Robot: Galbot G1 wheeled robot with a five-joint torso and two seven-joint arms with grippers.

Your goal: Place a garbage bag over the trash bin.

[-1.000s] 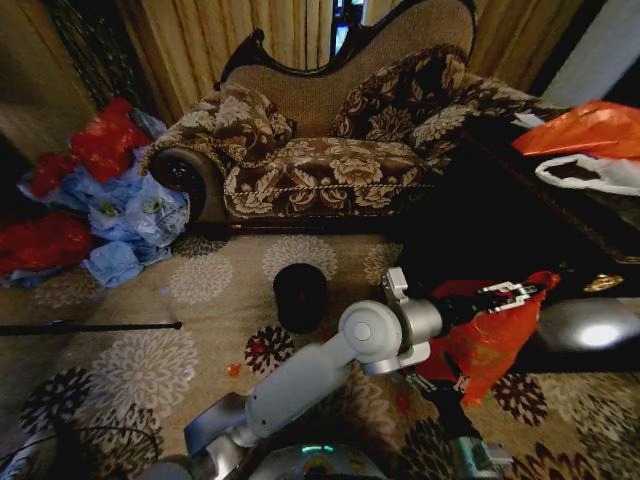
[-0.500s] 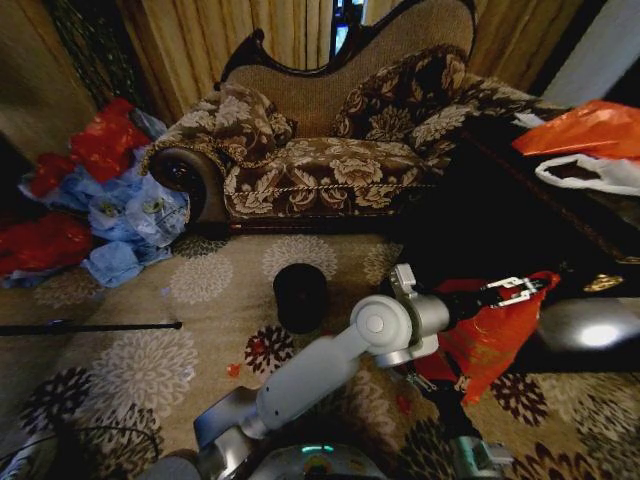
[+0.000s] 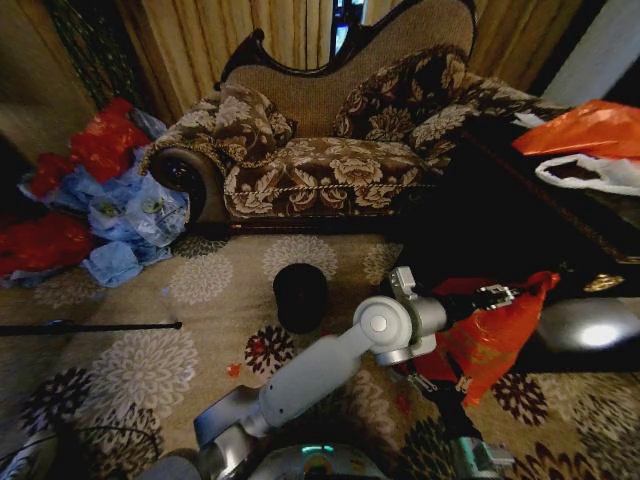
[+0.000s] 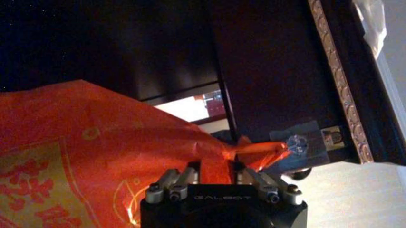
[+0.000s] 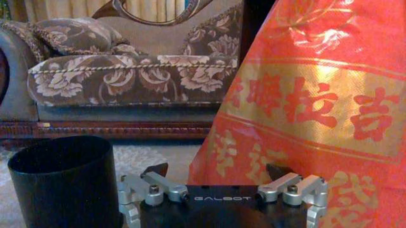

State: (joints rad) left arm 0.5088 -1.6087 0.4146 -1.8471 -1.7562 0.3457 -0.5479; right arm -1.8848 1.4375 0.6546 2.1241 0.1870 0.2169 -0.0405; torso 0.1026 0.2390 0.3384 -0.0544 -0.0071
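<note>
one black bin (image 3: 300,296), one sofa (image 3: 330,150), one red-orange bag (image 3: 490,335) held up, two bags on the dark table (image 3: 600,225): one orange (image 3: 585,128), one white (image 3: 595,172).

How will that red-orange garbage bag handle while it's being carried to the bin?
Likely floppy: the garbage bag hangs limp and creased from a clear hook on the dark table, the left gripper closing on its top edge. Probably very light, thin film. The glossy surface may slip. The right gripper, open, sits low beside it, near the trash bin.

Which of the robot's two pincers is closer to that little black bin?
Right. The right pincer hangs open right beside the black bin. The left pincer is farther off, closing on the red-orange bag.
</note>
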